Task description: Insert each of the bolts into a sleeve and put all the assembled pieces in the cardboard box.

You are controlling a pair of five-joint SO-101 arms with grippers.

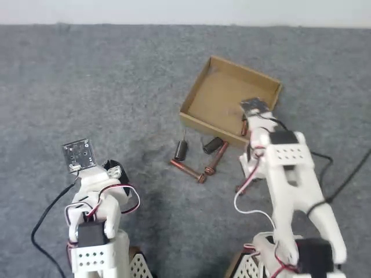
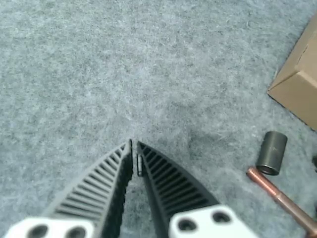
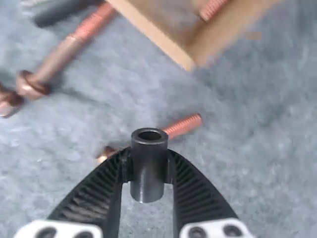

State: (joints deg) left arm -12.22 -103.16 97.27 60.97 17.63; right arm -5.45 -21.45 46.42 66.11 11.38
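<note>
My right gripper point(image 3: 148, 159) is shut on an upright black sleeve point(image 3: 148, 166), held above the grey carpet. Under it lies a copper bolt point(image 3: 181, 126). Two more copper bolts point(image 1: 215, 157) point(image 1: 186, 171) lie in a V in front of the cardboard box point(image 1: 197, 95), with two black sleeves point(image 1: 182, 150) point(image 1: 212, 145) beside them. Another bolt point(image 3: 213, 7) lies inside the box point(image 3: 163, 34). My left gripper point(image 2: 133, 147) is shut and empty, low over bare carpet, away from the parts. It sits at the lower left point(image 1: 113, 169) in the high view, the right gripper point(image 1: 249, 157) near the box.
Grey carpet covers the whole table. The left wrist view has one sleeve point(image 2: 271, 152), a bolt point(image 2: 282, 201) and the box corner point(image 2: 297, 84) off to one side. Cables trail from the right arm point(image 1: 290, 174).
</note>
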